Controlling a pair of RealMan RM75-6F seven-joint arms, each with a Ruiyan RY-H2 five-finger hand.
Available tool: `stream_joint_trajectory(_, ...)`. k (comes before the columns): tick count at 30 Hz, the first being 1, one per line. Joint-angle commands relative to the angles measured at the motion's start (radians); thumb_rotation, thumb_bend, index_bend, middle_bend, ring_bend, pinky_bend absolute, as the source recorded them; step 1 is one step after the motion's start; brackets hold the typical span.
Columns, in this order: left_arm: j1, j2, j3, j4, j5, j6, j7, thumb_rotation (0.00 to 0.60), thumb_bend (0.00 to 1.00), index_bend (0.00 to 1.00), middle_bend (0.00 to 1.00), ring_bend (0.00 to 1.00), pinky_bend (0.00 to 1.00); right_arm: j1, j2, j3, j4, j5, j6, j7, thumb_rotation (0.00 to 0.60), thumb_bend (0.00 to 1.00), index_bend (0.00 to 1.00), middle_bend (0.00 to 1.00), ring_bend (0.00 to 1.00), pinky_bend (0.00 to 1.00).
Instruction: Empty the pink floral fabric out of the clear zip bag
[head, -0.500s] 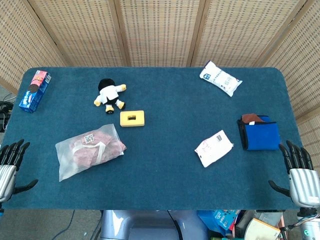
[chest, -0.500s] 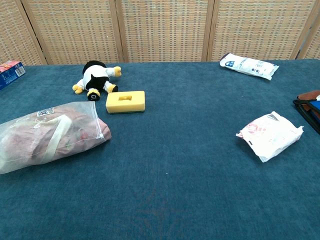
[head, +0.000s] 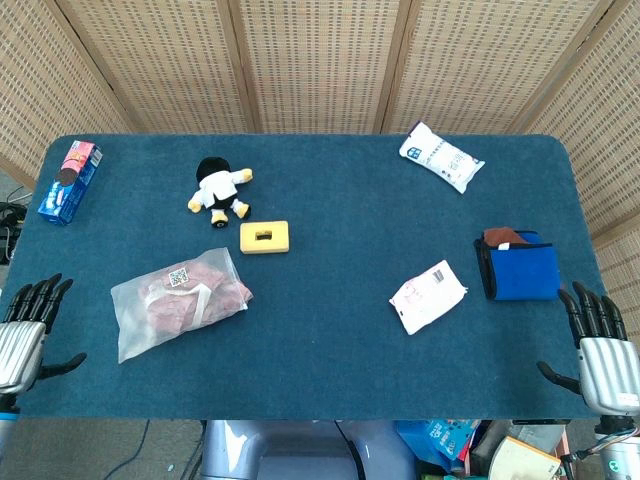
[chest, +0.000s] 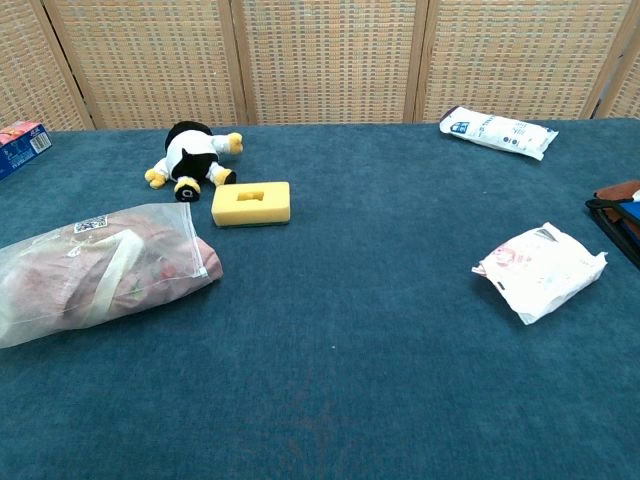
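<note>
**Pre-grasp: L hand moving toward bag, R hand idle, zip bag untouched**

L hand (head: 22, 335) is moving at near-left table corner, fingers spread, holding nothing. R hand (head: 603, 352) at near-right corner, likewise spread and empty. Neither shows in chest view.

Moving outward from L hand: clear zip bag (head: 178, 301) lies flat on the table (head: 330, 350), near-left area, apart from both hands, closer to L. Pink floral fabric (chest: 120, 270) fills it; bag looks closed, nothing out yet. We judge task at step zero: reach to bag.

How we'd do it well: L hand pins or lifts the bag's closed bottom end, R comes across to the zip end. Film is thin and slippery, so pinch the edge, not the bulge. Yellow block (head: 264, 237) sits just beyond the bag; avoid nudging it.

Hard to tell: which end carries the zip. White strip and label visible in chest view, but seal line unclear. Bag's left end cut off in chest view.
</note>
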Motion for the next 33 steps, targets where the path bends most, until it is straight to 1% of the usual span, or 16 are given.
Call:
stream_joint_trajectory(1,-0.057,-0.035,-0.032,-0.009,-0.066,-0.086,0.044,0.600,0.16,0.00,0.00,0.00,0.00,0.001,0.004,-0.001,-0.001,-0.001,-0.003,0.008,0.600,0.00,0.00,0.00,0.00,0.00)
stream_joint_trajectory(2,-0.086,-0.047,-0.040,-0.022,-0.090,-0.137,0.054,0.600,0.16,0.00,0.00,0.00,0.00,0.001,0.006,0.001,-0.002,0.001,-0.003,0.013,0.600,0.00,0.00,0.00,0.00,0.00)
stream_joint_trajectory(4,-0.128,-0.063,-0.062,-0.031,-0.142,-0.206,0.069,0.600,0.16,0.00,0.00,0.00,0.00,0.002,0.011,0.004,-0.003,0.005,-0.004,0.022,0.600,0.00,0.00,0.00,0.00,0.00)
stream_joint_trajectory(7,-0.175,-0.092,-0.082,-0.027,-0.202,-0.281,0.073,0.600,0.16,0.00,0.00,0.00,0.00,0.001,0.014,0.005,-0.001,0.009,-0.005,0.033,0.600,0.00,0.00,0.00,0.00,0.00)
stream_joint_trajectory(11,-0.212,-0.121,-0.089,-0.009,-0.242,-0.350,0.045,0.600,0.16,0.00,0.00,0.00,0.00,0.001,0.016,0.004,0.001,0.010,-0.007,0.041,0.600,0.00,0.00,0.00,0.00,0.00)
stream_joint_trajectory(12,-0.229,-0.144,-0.090,0.012,-0.276,-0.398,0.015,0.600,0.16,0.00,0.00,0.00,0.00,0.001,0.017,0.005,0.002,0.012,-0.008,0.046,0.600,0.00,0.00,0.00,0.00,0.00)
stream_joint_trajectory(13,-0.240,-0.161,-0.094,0.036,-0.301,-0.422,-0.001,0.600,0.16,0.00,0.00,0.00,0.00,0.001,0.018,0.005,0.002,0.013,-0.008,0.050,0.600,0.00,0.00,0.00,0.00,0.00)
stream_joint_trajectory(19,-0.270,-0.237,-0.105,0.150,-0.370,-0.467,-0.037,0.600,0.16,0.00,0.00,0.00,0.00,0.001,0.022,0.006,0.004,0.016,-0.009,0.063,0.600,0.00,0.00,0.00,0.00,0.00)
stream_joint_trajectory(24,-0.292,-0.289,-0.122,0.205,-0.400,-0.474,-0.047,0.600,0.16,0.00,0.00,0.00,0.00,0.002,0.023,0.007,0.005,0.017,-0.010,0.066,0.600,0.00,0.00,0.00,0.00,0.00)
stream_joint_trajectory(27,-0.320,-0.321,-0.136,0.228,-0.436,-0.489,-0.025,0.600,0.16,0.00,0.00,0.00,0.01,0.003,0.022,0.006,0.006,0.018,-0.013,0.065,0.600,0.00,0.00,0.00,0.00,0.00)
stream_joint_trajectory(29,-0.330,-0.348,-0.148,0.239,-0.462,-0.469,0.002,0.600,0.17,0.00,0.00,0.00,0.09,0.003,0.022,0.007,0.007,0.020,-0.015,0.065,0.600,0.00,0.00,0.00,0.00,0.00)
stream_joint_trajectory(30,-0.336,-0.361,-0.152,0.244,-0.481,-0.462,0.020,0.600,0.17,0.00,0.01,0.02,0.18,0.004,0.021,0.007,0.008,0.022,-0.016,0.064,0.600,0.00,0.00,0.00,0.00,0.00)
stream_joint_trajectory(31,-0.341,-0.369,-0.154,0.247,-0.495,-0.460,0.035,0.600,0.17,0.00,0.05,0.06,0.27,0.005,0.021,0.007,0.008,0.023,-0.018,0.064,0.600,0.00,0.00,0.00,0.00,0.00)
stream_joint_trajectory(32,-0.348,-0.376,-0.155,0.253,-0.508,-0.459,0.053,0.600,0.17,0.01,0.09,0.11,0.32,0.006,0.020,0.007,0.009,0.024,-0.020,0.063,0.600,0.00,0.00,0.00,0.00,0.00)
stream_joint_trajectory(33,-0.356,-0.387,-0.156,0.261,-0.523,-0.454,0.076,0.600,0.17,0.07,0.18,0.20,0.40,0.007,0.019,0.007,0.009,0.024,-0.022,0.061,0.600,0.00,0.00,0.00,0.00,0.00)
